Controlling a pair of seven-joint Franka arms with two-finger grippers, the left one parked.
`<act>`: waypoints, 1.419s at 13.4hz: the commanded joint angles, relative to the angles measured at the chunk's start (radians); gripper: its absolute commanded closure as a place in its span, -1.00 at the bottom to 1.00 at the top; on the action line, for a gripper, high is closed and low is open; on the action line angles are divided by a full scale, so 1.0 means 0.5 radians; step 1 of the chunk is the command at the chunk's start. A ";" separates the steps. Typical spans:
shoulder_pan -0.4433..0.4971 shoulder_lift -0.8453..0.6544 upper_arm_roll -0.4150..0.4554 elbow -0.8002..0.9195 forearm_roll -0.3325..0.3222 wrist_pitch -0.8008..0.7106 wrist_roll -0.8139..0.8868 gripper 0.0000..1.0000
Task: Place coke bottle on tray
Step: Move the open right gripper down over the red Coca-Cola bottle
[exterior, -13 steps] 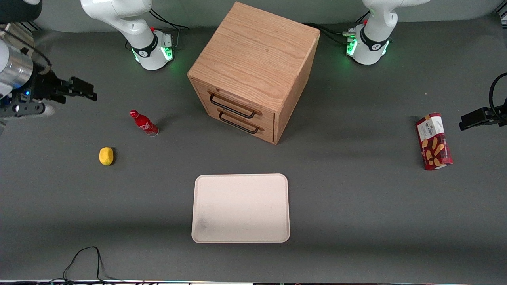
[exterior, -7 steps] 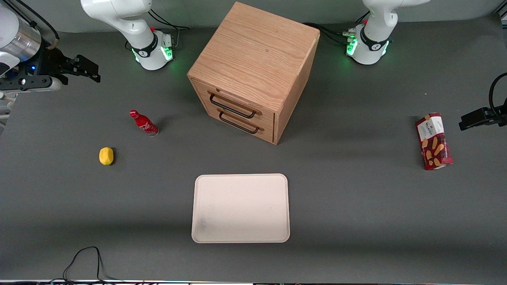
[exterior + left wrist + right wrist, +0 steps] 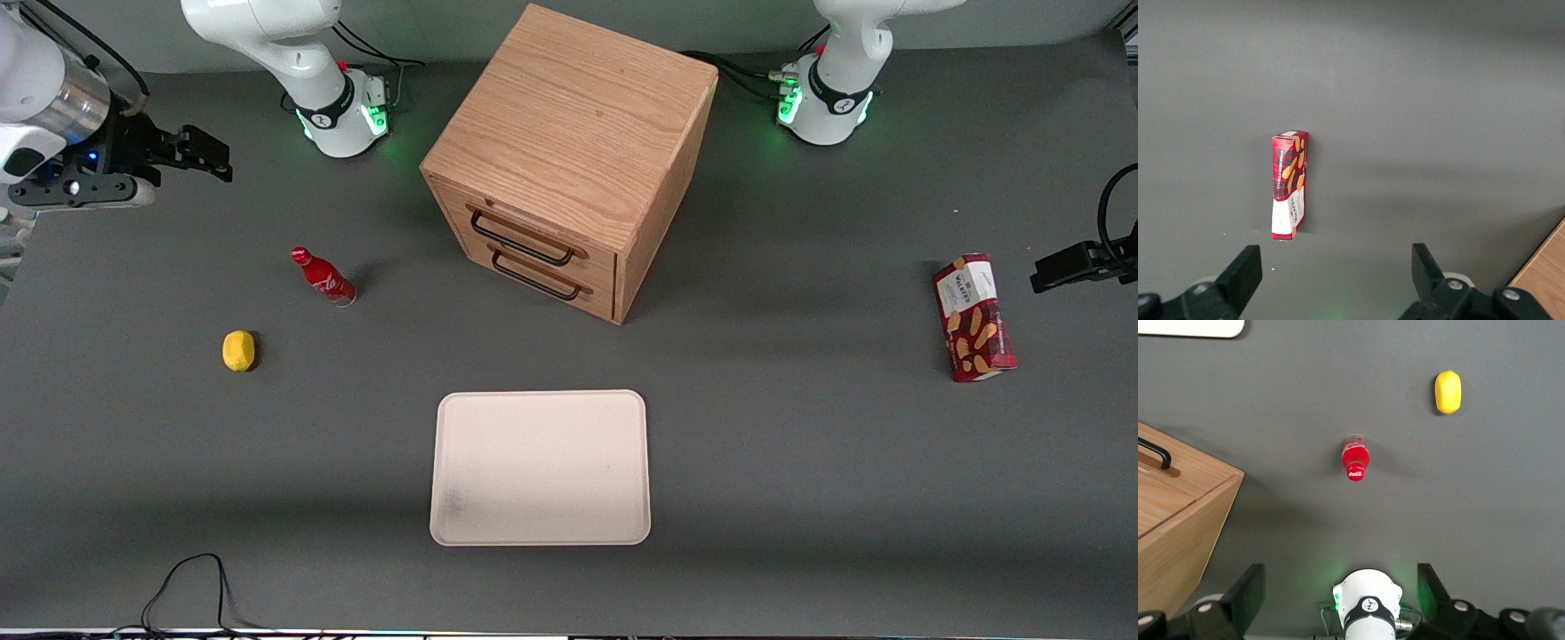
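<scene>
Dark grey table (image 3: 800, 462) — coke bottle (image 3: 324, 277) standing upright, well apart from my tray (image 3: 540, 467); gripper (image 3: 203, 156) hangs above it at the working arm's end, jaws released.

Tabletop count, by kind

One slim red coke bottle (image 3: 323, 276), one cream-white rectangular tray (image 3: 540, 467), one yellow lemon (image 3: 238, 350), one wooden two-drawer cabinet (image 3: 569, 160), one red snack box (image 3: 973, 317), one black two-finger gripper (image 3: 197, 153) raised near the working arm's end, fingers spread apart.

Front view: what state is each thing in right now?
Bottle: upright on the table, capped, untouched.
Tray: bare.
Drawers: both shut.
Lemon: on the table.
Snack box: lying flat.
Pincer: open, holding nothing, above the table, away from bottle.
</scene>
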 commanded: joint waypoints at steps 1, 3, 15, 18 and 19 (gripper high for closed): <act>0.002 -0.161 0.004 -0.293 -0.027 0.185 0.018 -0.99; 0.002 -0.247 0.004 -0.526 -0.027 0.396 0.015 -0.99; -0.007 -0.124 -0.009 -1.214 -0.024 1.351 -0.132 -0.98; -0.001 0.001 -0.009 -1.270 -0.024 1.548 -0.138 -0.98; -0.001 0.032 -0.006 -1.273 -0.027 1.587 -0.141 -0.98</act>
